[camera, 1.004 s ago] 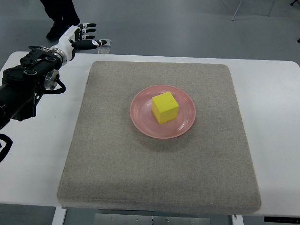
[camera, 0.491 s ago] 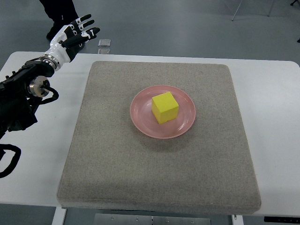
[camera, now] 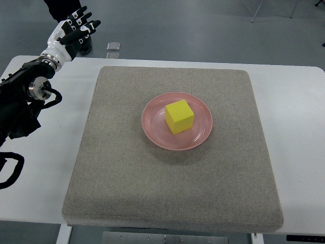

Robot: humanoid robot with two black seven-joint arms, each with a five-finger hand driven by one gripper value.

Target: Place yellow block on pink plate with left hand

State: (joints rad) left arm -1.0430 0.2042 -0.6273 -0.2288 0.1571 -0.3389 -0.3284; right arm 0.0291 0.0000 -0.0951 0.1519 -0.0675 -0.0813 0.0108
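A yellow block [camera: 179,116] sits in the middle of the pink plate [camera: 153,126], which rests on the grey mat [camera: 127,178]. My left hand [camera: 75,31] is far off at the top left, past the table's back edge, with its fingers spread and holding nothing. Its dark arm [camera: 23,101] runs down along the left side of the table. No right arm shows in the picture.
The mat covers most of the white table [camera: 299,127]. A small clear object [camera: 113,47] lies on the floor behind the table's back edge. A person's dark legs [camera: 63,7] stand at the top left, near my raised hand.
My left hand has lifted and swung further left and back, away from the mat, with its fingers turning upward. Block and plate have not moved.
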